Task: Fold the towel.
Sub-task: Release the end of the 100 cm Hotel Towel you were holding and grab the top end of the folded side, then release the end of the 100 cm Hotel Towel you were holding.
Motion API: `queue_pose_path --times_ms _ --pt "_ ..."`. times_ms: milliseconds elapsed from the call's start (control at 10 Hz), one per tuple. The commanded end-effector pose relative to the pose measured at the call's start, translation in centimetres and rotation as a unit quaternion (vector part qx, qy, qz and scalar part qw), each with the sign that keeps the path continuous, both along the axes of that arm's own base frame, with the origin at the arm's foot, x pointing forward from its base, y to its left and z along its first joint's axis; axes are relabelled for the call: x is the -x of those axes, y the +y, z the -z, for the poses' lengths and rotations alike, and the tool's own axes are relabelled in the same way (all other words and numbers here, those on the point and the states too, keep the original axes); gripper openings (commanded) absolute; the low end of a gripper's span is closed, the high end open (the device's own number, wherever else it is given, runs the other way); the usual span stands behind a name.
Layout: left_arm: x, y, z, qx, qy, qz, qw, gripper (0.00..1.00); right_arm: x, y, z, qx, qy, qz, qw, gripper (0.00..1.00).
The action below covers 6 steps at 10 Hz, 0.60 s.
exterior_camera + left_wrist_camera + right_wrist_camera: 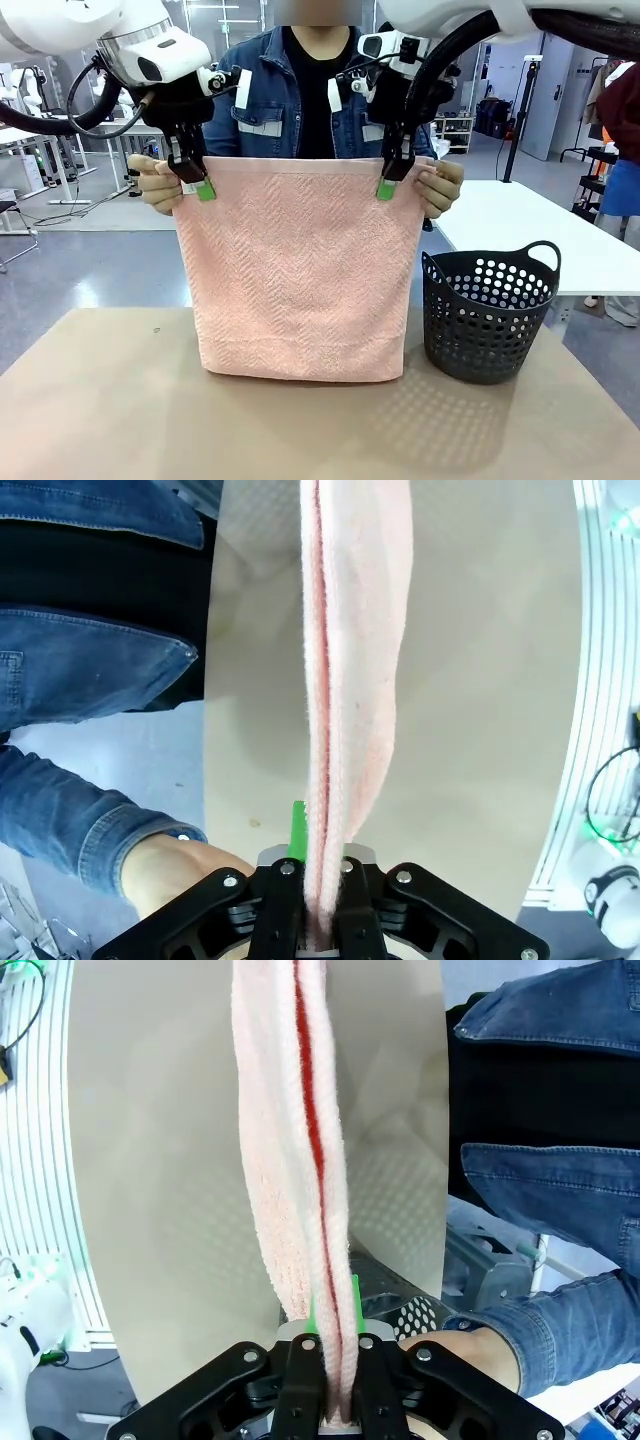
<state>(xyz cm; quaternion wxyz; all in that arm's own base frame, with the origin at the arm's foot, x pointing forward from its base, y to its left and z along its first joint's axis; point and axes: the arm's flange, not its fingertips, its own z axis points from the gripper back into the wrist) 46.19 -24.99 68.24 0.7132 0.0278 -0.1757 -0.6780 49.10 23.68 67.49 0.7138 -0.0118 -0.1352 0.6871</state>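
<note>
Done: towel [295, 270] hangs, seemingly doubled, over the bench [100, 400].
Grip: left pincer [195, 186], right pincer [390, 184] clenched on its top corners.
Remaining: probably laying flat, another fold.

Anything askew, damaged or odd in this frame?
Nothing stands out. The salmon-pink terry towel hangs straight, its top edge level between the left gripper and right gripper, both shut on it; the dark perforated basket stands upright beside it.

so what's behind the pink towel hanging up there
A person in a denim jacket, hands at its top corners. The salmon-pink terry towel covers their lower torso.
</note>
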Motion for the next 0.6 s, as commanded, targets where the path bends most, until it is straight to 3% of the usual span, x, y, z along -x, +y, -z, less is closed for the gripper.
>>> queue_pose_path --times_ms 0,500 --pt "-0.01 0.15 -0.06 -0.010 -0.005 0.000 1.000 0.00 0.13 0.07 -0.12 0.001 0.001 -0.002 1.000 0.00" --pt "-0.01 0.15 -0.06 -0.010 -0.005 0.000 1.000 0.00 0.13 0.07 -0.12 0.001 0.001 -0.002 1.000 0.00"
